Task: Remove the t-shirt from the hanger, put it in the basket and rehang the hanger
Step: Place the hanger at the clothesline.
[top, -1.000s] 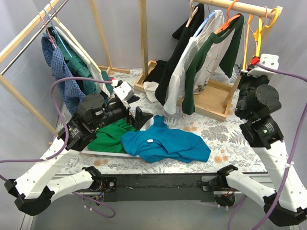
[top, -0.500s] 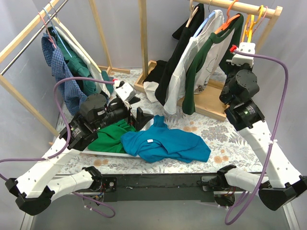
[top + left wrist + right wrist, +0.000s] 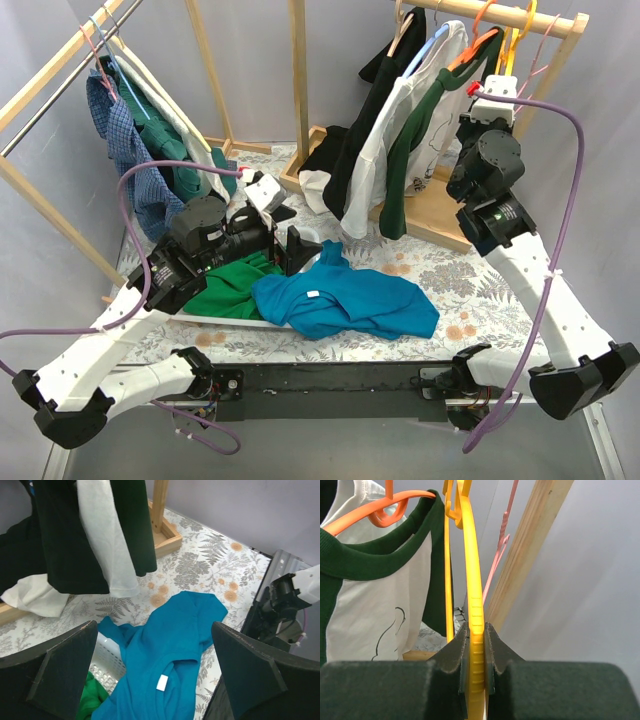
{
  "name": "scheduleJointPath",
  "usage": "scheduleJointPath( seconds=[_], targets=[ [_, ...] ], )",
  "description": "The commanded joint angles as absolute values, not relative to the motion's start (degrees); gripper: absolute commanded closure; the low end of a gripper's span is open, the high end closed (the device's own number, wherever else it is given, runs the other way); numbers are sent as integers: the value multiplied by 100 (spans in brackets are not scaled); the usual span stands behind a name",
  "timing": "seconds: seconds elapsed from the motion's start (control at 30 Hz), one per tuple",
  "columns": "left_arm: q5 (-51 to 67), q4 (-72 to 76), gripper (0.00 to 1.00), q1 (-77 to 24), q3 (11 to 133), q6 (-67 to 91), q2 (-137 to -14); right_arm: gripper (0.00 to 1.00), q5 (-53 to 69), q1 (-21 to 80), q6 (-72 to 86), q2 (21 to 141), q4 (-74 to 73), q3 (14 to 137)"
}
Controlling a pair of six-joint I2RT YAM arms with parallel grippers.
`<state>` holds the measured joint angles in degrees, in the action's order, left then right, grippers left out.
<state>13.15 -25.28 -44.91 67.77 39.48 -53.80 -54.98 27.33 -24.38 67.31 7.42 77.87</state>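
Observation:
The blue t-shirt (image 3: 345, 300) lies crumpled on the floral tablecloth, off any hanger; the left wrist view shows it (image 3: 170, 645) with its white neck label up. My left gripper (image 3: 290, 245) hovers open and empty over the shirt's left part (image 3: 152, 630). My right gripper (image 3: 495, 90) is raised at the right rack's wooden rail and shut on a bare yellow hanger (image 3: 515, 45). In the right wrist view the jaws (image 3: 476, 630) pinch the yellow hanger (image 3: 472, 580) edge-on.
A green-and-white shirt on an orange hanger (image 3: 440, 120), a white one and a black one hang left of my right gripper. A pink hanger (image 3: 502, 545) hangs behind. A white basket (image 3: 107, 655) holds green cloth (image 3: 225, 285). Plaid and green shirts (image 3: 125, 140) hang on the left rack.
My right arm has carried the yellow hanger to the left along the rail, closer to the green-and-white shirt. My left gripper has barely shifted.

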Motion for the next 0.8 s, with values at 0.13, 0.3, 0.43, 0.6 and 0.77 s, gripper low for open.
scheduleJointPath(
  seconds=[0.13, 0.3, 0.43, 0.6, 0.77],
  targets=[
    [1890, -2365, 2, -4509, 6426, 4377, -5361, 99, -5089, 2391, -1714, 7005, 484, 8209],
    [2073, -2180, 2, -4509, 6126, 4684, -5361, 99, -4993, 2303, -1539, 7040, 168, 8209],
    [2276, -1961, 2, -4517, 5907, 5079, -5598, 80, -4773, 2312, -1301, 6628, 150, 7788],
    [2075, -1811, 2, -4640, 5801, 5238, -6168, 30, -4142, 2311, -459, 6170, -833, 7980],
    [1627, -1504, 2, -4816, 5748, 5475, -6626, 2, -3552, 2312, -124, 5942, -1669, 8156]
  ],
)
